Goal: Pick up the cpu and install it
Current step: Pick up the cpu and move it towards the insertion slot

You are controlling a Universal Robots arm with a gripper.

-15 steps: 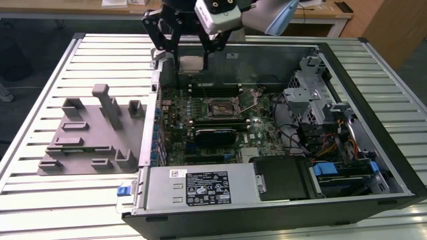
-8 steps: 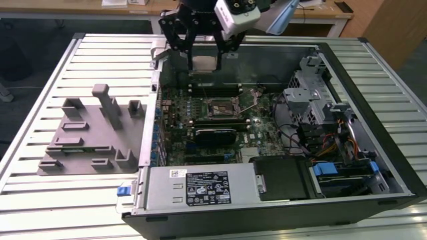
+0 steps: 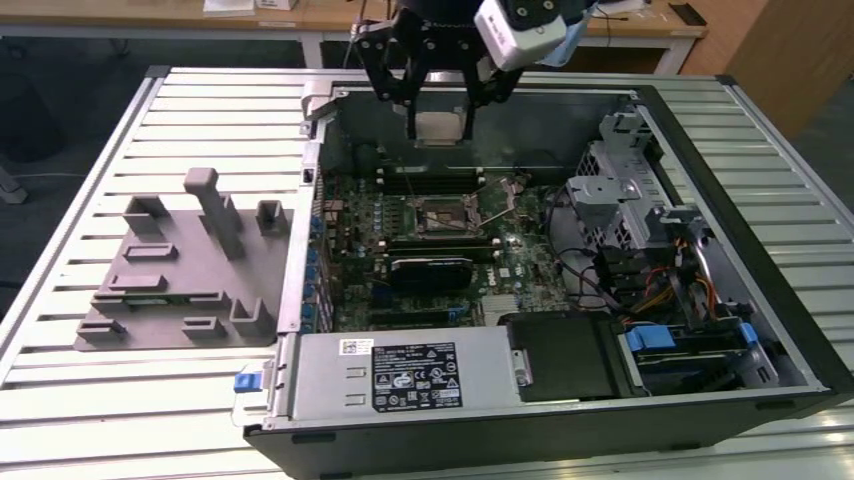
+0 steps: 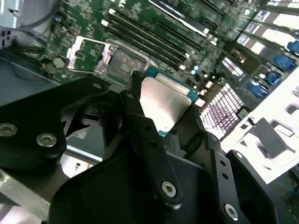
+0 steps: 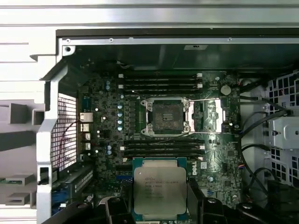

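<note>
Slatted metal surface carries an open case, lying on its side with the interior facing up; a grey moulded fixture sits on the surface just beside it, at the exterior view's left. Motherboard covers the case floor, with black memory sticks in rows on either side of the socket. The socket looks open: its load plate is folded off to one side and the contact field is bare. Gripper hangs above the far part of the case, its black jaws clenched on opposite edges of the cpu, top plate facing up. The cpu is in the air, well clear of the board, and in the first wrist view it lies offset from the socket, not over it. Handling, judged: light, stiff and flat, with a smooth metal top that would slip under a loose grip. The underside contacts and the socket's contact field are the fragile parts, so the rim edges, where the jaws now bear, are the right place to hold. Tilt in the grip is the likely fault. Appearance: small square chip with a dull silver plate carrying faint print, and a thin green rim showing all round the plate.
</note>
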